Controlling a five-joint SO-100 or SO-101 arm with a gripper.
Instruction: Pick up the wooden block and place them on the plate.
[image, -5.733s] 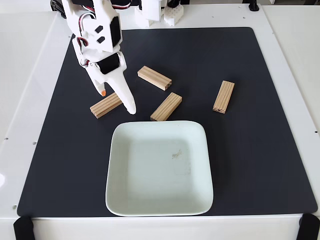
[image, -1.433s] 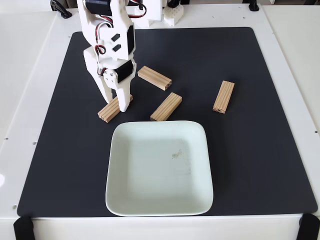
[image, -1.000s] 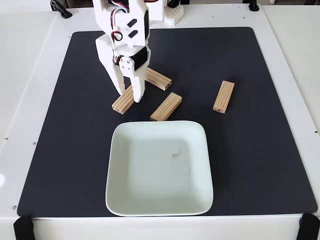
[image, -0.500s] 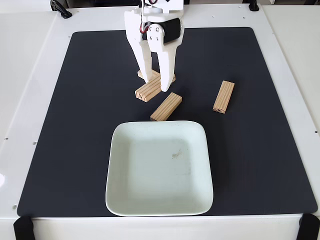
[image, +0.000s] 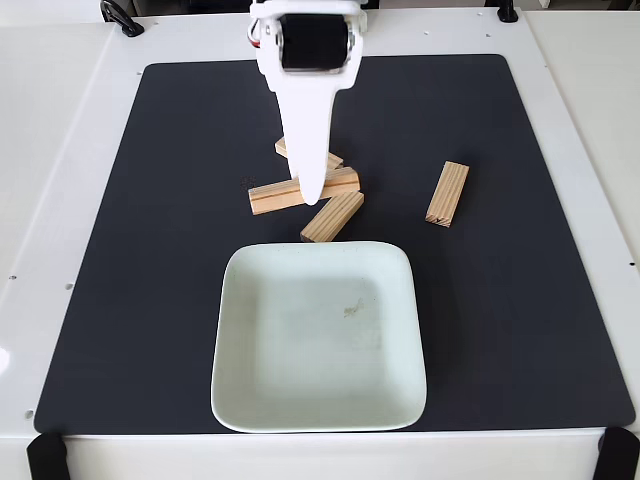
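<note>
In the fixed view my white gripper points down over the middle of the black mat and is shut on a wooden block. That block lies level and crosswise in the jaws, just behind the plate's far rim. A second block lies slantwise right under it, touching the plate's far edge. A third is partly hidden behind my gripper. Another one lies apart on the right. The pale square plate sits at the near middle with nothing in it but a faint smudge.
A black mat covers most of the white table. The arm's base and white fittings stand at the far edge. Open mat lies to the left and right of the plate.
My gripper closed on the left block, then carried it rightward to the mat's middle. The block has turned from slanted to nearly crosswise. The other blocks and the plate have stayed put.
</note>
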